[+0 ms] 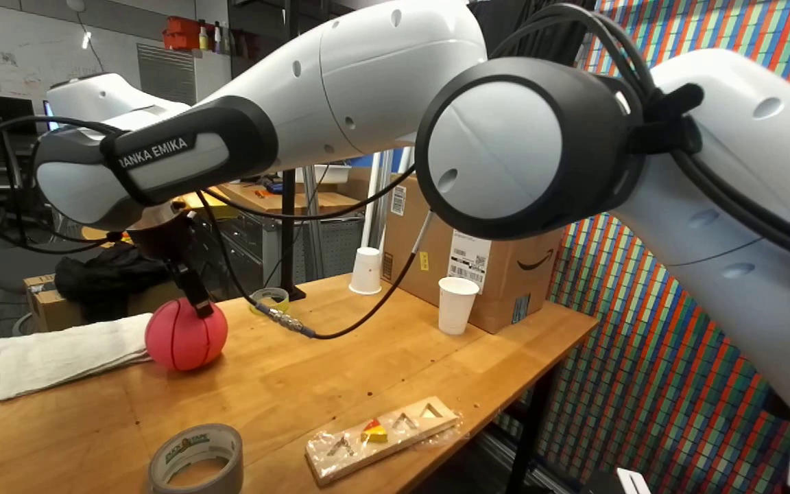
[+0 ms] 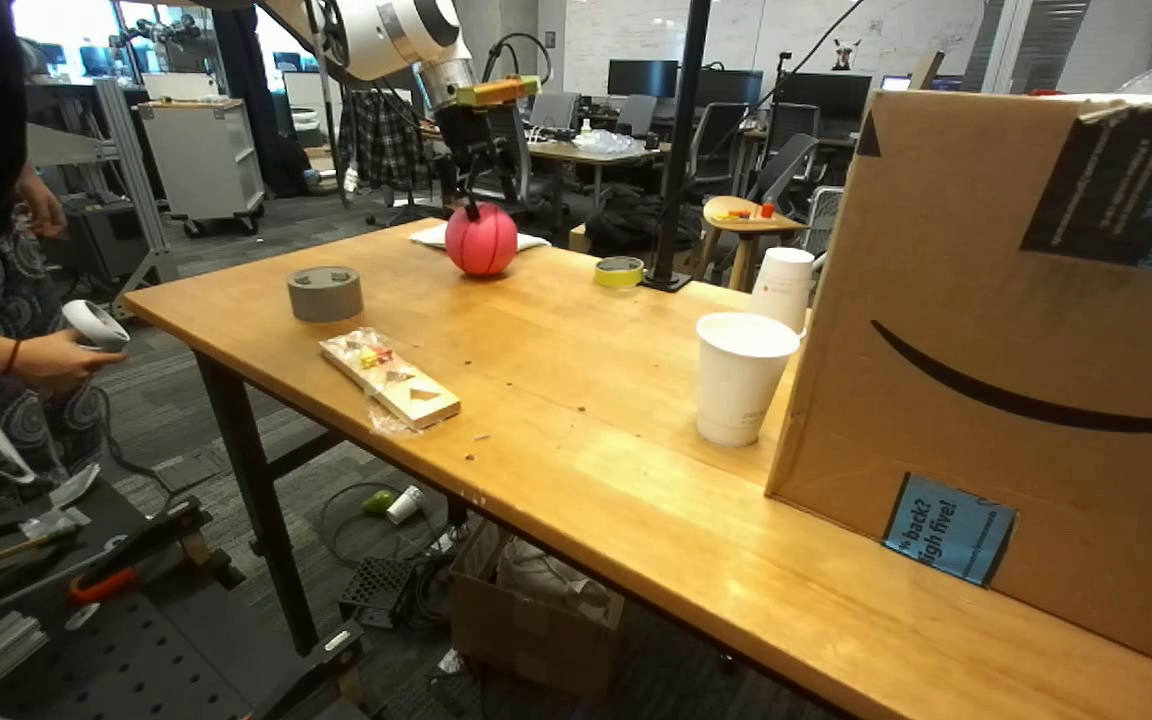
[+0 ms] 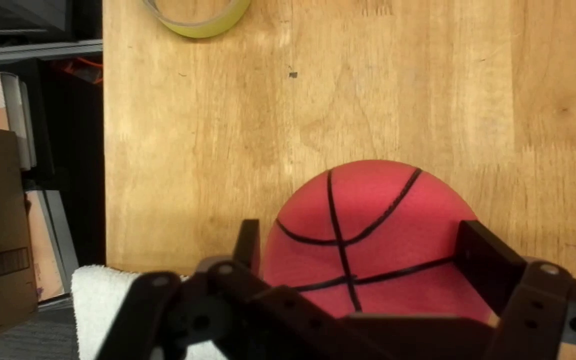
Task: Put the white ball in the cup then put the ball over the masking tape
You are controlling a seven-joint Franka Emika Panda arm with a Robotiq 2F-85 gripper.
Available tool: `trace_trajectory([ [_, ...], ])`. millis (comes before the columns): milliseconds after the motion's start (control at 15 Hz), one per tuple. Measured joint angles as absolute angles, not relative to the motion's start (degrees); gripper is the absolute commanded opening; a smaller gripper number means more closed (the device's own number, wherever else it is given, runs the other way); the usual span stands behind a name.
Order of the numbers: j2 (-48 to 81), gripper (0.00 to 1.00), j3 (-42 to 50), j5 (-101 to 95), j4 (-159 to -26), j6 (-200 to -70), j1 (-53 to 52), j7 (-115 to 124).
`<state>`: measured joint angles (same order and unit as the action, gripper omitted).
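Red basketball (image 1: 182, 346): near the bench (image 1: 285, 391) edge, by the towel (image 1: 66, 355).
Gripper (image 3: 358, 240): jaws apart, astride it for your grasp; one jaw seems just clear.
Duck Tape roll (image 2: 326, 300): nearer the opposite edge, likely not your target.

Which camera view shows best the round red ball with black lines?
The wrist view: the round red ball looks largest, its lines clear, though the black gripper hides part. Both exterior views show it smaller but almost whole.
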<state>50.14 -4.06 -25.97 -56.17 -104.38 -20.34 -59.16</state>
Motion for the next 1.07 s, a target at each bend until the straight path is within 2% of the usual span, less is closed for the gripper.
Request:
trace_trajectory([
  [67,50.1,0.86,-4.1,-26.0,-56.3,-104.1,-20.3,-59.1],
  [133,50.1,0.71,-4.1,-25.9,-56.5,-103.8,-20.3,-59.0],
  [200,50.1,0.7,-4.1,-25.8,-56.7,-103.6,-20.3,-58.9],
  [267,50.1,0.64,-4.1,-25.7,-56.8,-103.3,-20.3,-58.7],
  [467,49.9,0.38,-4.2,-25.7,-57.4,-102.4,-20.4,-58.0],
  [800,48.7,0.09,-4.3,-25.7,-58.7,-101.8,-20.5,-56.2],
  [1067,46.8,0.07,-4.3,-25.7,-60.5,-101.8,-20.5,-54.6],
])
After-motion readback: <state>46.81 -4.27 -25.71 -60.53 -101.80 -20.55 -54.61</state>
